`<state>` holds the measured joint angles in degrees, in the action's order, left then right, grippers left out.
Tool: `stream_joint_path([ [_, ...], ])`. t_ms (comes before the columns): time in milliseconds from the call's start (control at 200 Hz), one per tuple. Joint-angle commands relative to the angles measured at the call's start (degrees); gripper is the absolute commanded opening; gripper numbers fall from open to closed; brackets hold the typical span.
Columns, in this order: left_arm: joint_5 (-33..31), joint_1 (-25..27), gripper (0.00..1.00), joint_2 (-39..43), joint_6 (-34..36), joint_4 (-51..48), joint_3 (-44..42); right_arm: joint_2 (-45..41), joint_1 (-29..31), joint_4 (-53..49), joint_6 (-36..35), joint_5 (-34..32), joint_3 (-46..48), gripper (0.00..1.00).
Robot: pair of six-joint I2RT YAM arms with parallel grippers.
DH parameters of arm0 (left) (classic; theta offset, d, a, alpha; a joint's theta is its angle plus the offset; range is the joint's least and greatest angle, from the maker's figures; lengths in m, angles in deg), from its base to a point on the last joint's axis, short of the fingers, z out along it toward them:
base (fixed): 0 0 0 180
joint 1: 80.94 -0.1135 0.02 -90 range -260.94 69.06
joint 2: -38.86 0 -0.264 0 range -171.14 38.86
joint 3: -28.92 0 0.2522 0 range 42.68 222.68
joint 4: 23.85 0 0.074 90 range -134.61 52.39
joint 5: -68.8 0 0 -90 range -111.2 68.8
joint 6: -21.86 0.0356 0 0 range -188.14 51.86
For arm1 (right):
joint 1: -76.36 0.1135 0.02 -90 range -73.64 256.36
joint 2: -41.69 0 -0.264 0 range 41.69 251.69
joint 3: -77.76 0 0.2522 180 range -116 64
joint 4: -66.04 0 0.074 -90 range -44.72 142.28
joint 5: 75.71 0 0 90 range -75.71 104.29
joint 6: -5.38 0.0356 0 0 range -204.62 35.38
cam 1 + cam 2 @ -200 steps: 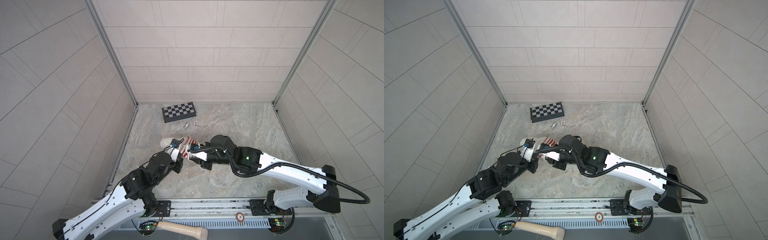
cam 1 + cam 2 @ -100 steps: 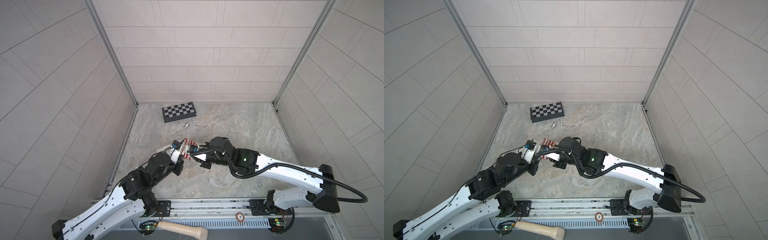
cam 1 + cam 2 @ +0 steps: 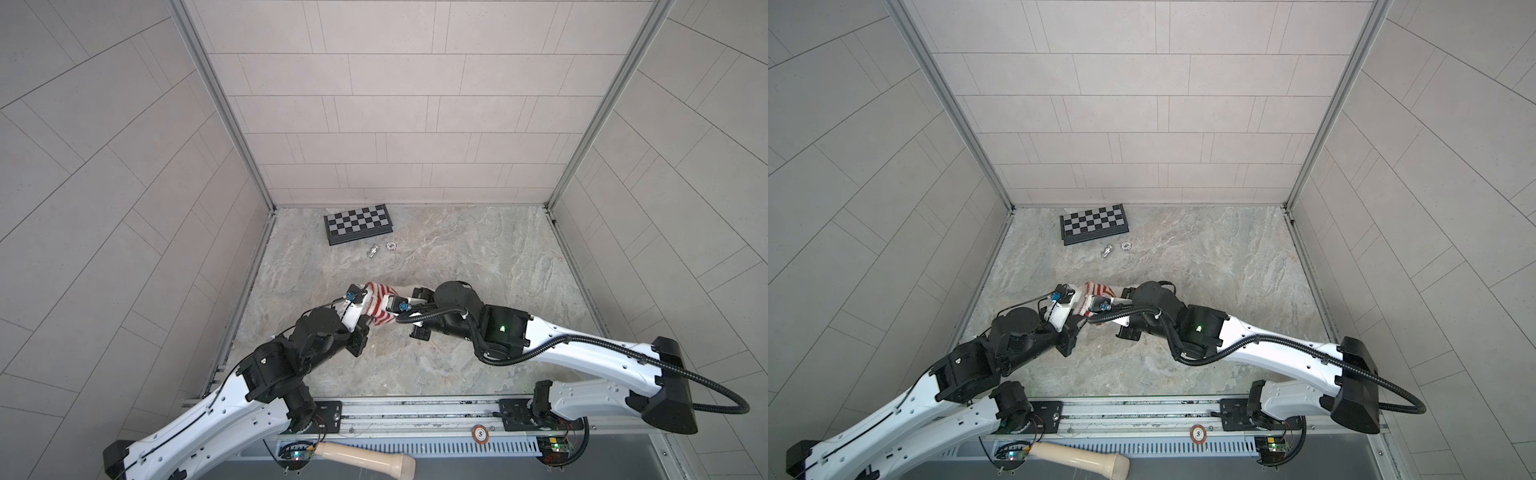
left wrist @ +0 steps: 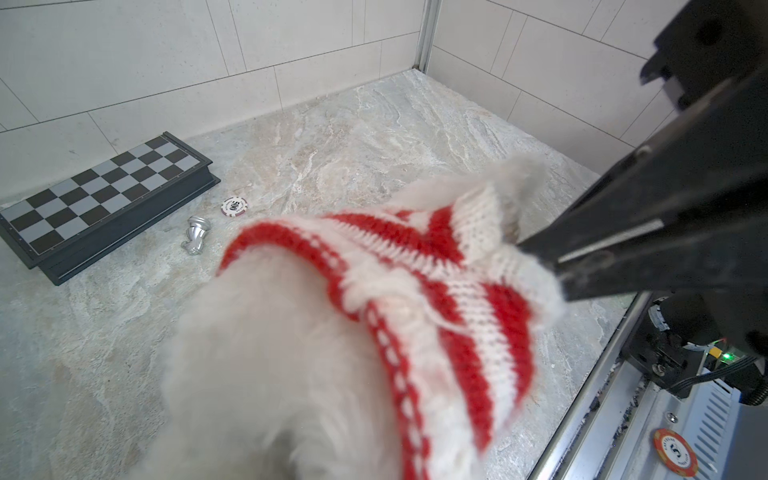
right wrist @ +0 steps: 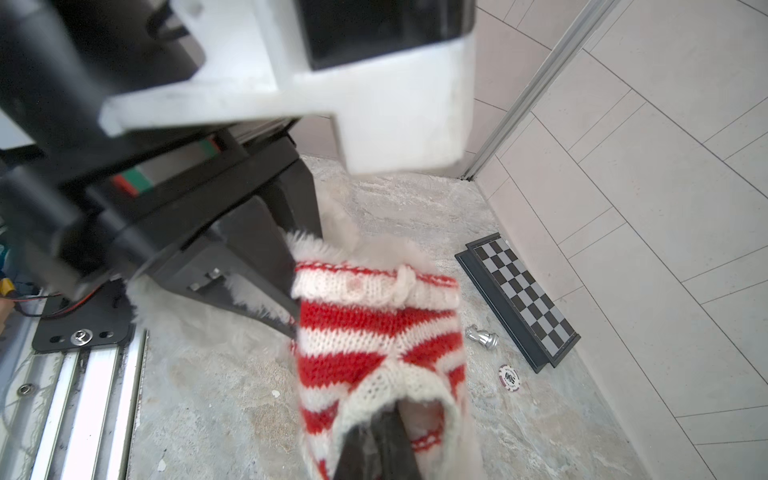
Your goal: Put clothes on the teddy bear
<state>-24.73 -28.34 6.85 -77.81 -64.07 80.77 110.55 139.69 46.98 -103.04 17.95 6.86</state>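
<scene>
The teddy bear point(image 4: 270, 353) is fluffy and white and hangs between my two grippers above the stone floor; its fur also shows in both top views point(image 3: 408, 286) point(image 3: 1124, 289). The red-and-white striped sweater point(image 3: 378, 301) point(image 3: 1096, 291) point(image 5: 374, 328) is partly pulled over it. My left gripper point(image 5: 291, 286) is shut on the sweater's white hem with fur caught in it; in its own wrist view the fur hides its jaws. My right gripper point(image 5: 376, 436) point(image 4: 536, 257) is shut on the white knitted cuff of the sweater point(image 4: 457, 299), its fingers reaching into that opening.
A folded chessboard point(image 3: 358, 223) lies by the back wall, with a silver chess piece point(image 3: 373, 250) and a poker chip point(image 3: 391, 246) just in front of it. The metal base rail point(image 3: 415, 409) runs along the front edge. Tiled walls close in three sides.
My right gripper's jaws have closed on the sweater's cuff. The left gripper has kept its hold, and both arms have shifted only slightly.
</scene>
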Motion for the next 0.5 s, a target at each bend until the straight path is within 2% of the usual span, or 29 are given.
stream_joint_path([
  [0, -0.58, 0.42, 0.0, 1.73, -1.6, 5.42, -0.3, -2.85, -0.83, -0.23, -0.74, 0.38, 3.1, 0.0],
  [35, -0.64, 0.4, 0.15, 1.99, -2.18, 5.32, -0.7, -3.33, -0.99, 0.13, -0.19, 0.19, 3.68, 0.0],
  [120, 1.22, 0.42, 0.62, 3.4, -4.44, 5.69, -1.86, -3.38, -1.02, 1.77, 1.48, -1.75, 4.88, 0.0],
  [180, 2.86, 0.47, 0.77, 4.83, -6.74, 5.63, -2.52, -2.99, -1.02, 3.14, 2.57, -3.69, 5.69, 0.0],
  [300, 2.94, 0.44, 0.77, 6.6, -11.85, 3.61, -2.54, -2.08, -1.02, 6.01, 4.25, -6.09, 7.25, 0.0],
  [446, 3.35, 0.44, 0.57, 2.76, -18.33, 4.13, -2.42, -1.29, -1.02, 10.09, 5.46, -5.23, 10.1, 0.0],
  [496, 2.8, 0.33, 0.54, 0.51, -20.16, 4.13, -1.89, -1.1, -1.02, 11.35, 5.58, -4.86, 11.0, 0.0],
])
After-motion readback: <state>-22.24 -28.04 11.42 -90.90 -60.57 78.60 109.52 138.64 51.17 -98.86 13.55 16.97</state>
